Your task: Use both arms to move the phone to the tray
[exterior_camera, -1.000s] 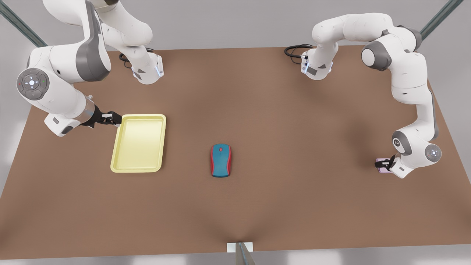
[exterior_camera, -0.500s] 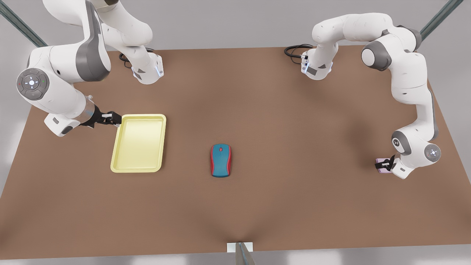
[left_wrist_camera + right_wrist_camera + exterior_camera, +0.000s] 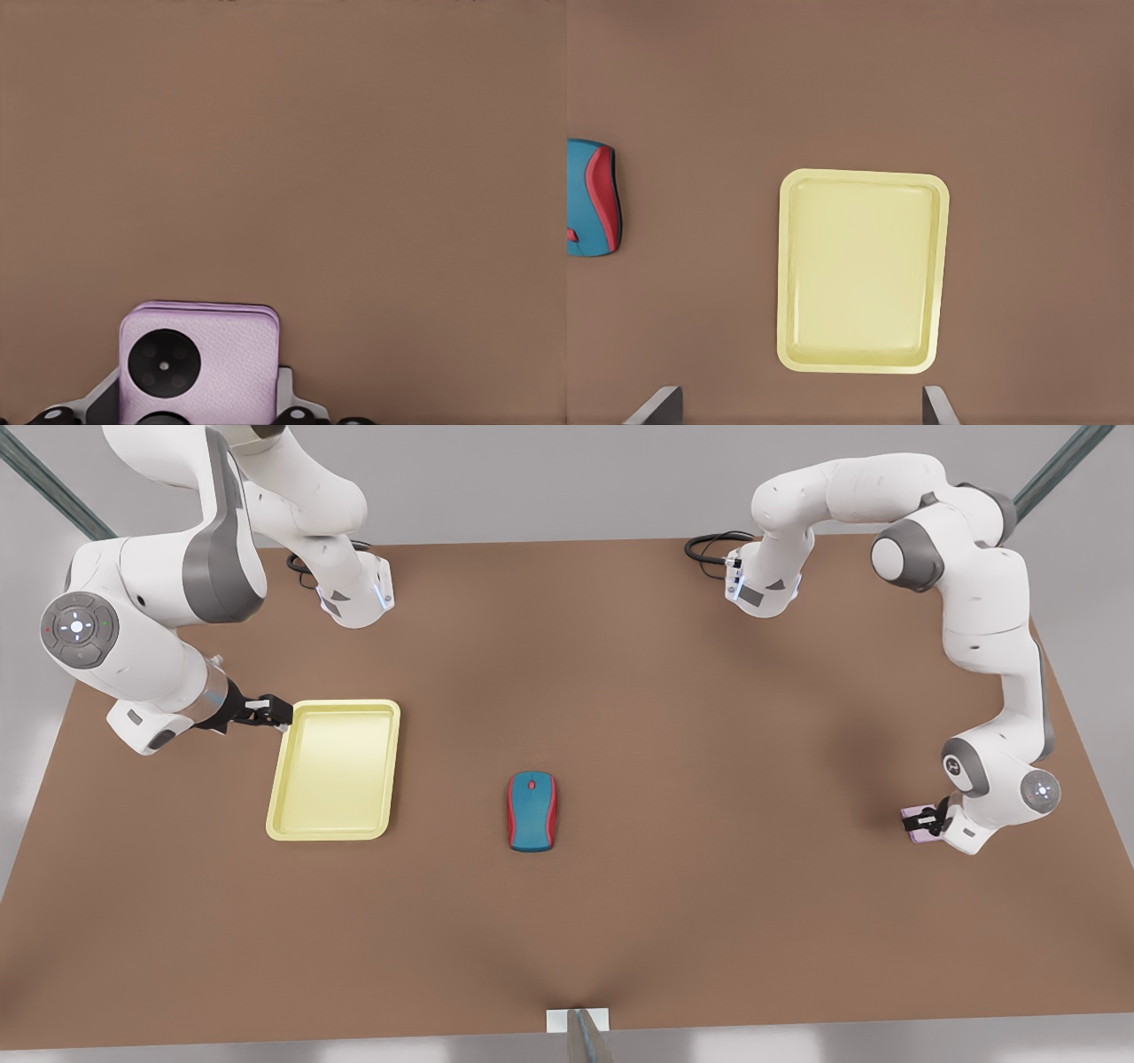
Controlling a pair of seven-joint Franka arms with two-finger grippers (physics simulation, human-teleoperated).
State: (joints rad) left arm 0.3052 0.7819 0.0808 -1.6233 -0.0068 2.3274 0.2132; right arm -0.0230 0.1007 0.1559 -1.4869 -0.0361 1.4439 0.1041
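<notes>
Brown table (image 3: 620, 691) under a grey backdrop, both arms at work. On the front view's right, the left gripper (image 3: 927, 821) is down at the table's edge, its fingers closed against both sides of the phone (image 3: 917, 823). From the left wrist view the phone (image 3: 198, 365) sits square between the fingers (image 3: 292, 403), pink face with a black camera circle showing, its top edge pointing away from the wrist; it is squarish, so no clear long axis, and whether it rests on the table or is just clear of it cannot be told.

Over on the front view's left, the right gripper (image 3: 270, 711) hangs just beside the tray's far corner. The tray (image 3: 335, 770) runs its long side from far to near. The right wrist view has the fingers (image 3: 656, 407) spread wide with nothing between them, above the tray (image 3: 862, 270).

Between phone and tray lies the mouse (image 3: 532, 811), teal and red, right on the straight line across.

Against a second ago: the phone has shifted a touch to the front view's left and up with the left gripper. Tray, mouse, right gripper unchanged.
</notes>
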